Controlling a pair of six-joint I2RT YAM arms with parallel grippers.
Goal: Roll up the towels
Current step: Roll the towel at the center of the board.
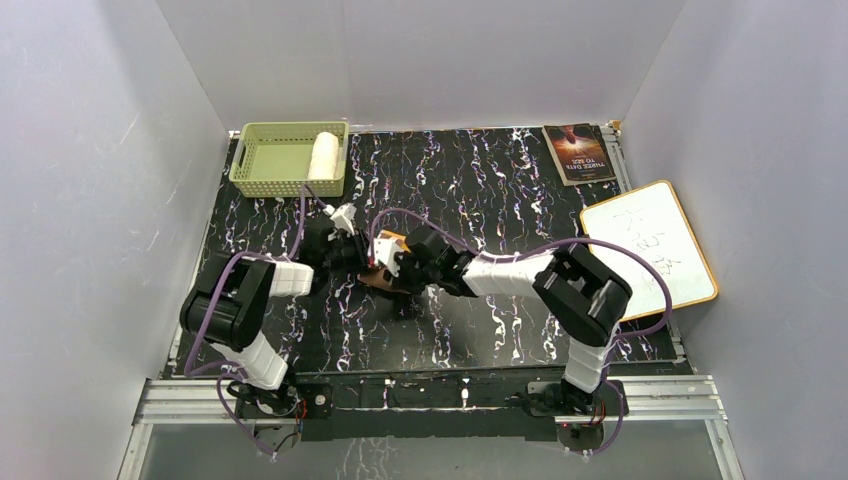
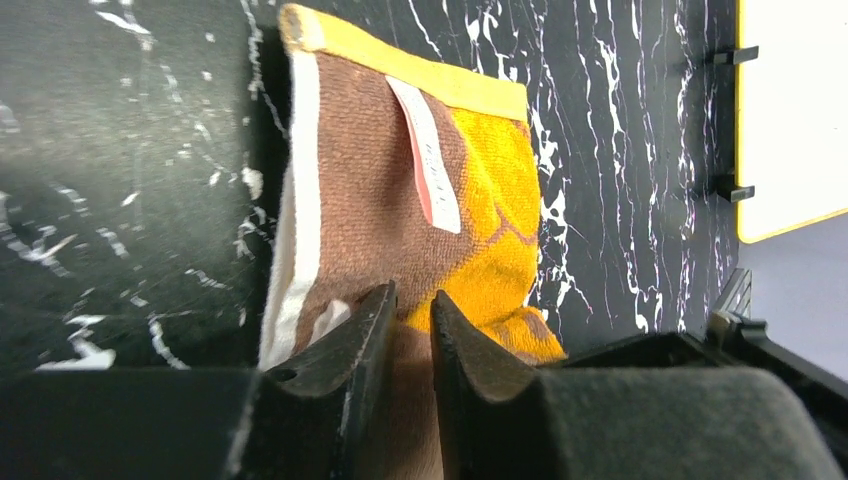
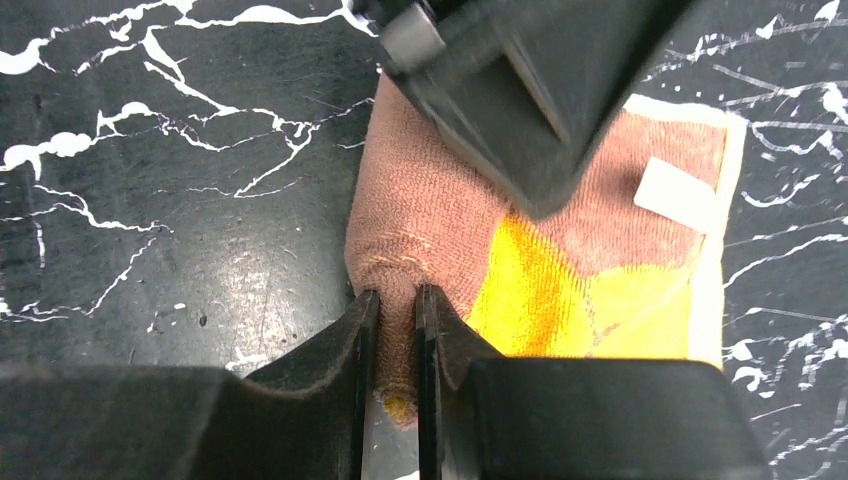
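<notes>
Right end effector (image 3: 397, 300) is pinched onto the brown, curled-over edge of the orange towel (image 3: 560, 300). Its two fingers are nearly together, with a fold of cloth caught between them at the lower centre of the right wrist view. Left end effector (image 2: 410, 305) grips the same towel from the other side, jaws narrow and brown cloth squeezed between them at the bottom centre of the left wrist view. The rest of the towel runs toward the top of that frame, its white label (image 2: 425, 150) face up. In the top view the two meet over the towel on the dark marbled tabletop (image 1: 480, 180), so the towel lies just left of frame centre, partly hidden beneath them. By my reading, the step in hand is the start of the roll on this second towel: one end looks turned over into a short tube while most of the cloth lies flat. The next move calls for both to turn that tube over together toward the flat end, keeping it tight and square so it neither skews nor springs open. Further back, in the upper left of the top view, the cream towel (image 1: 323, 155) sits rolled at the right end of the pale green basket (image 1: 285, 127), seemingly done. A book (image 1: 578, 152) lies at the upper right and a whiteboard (image 1: 650, 245) at the right edge.
</notes>
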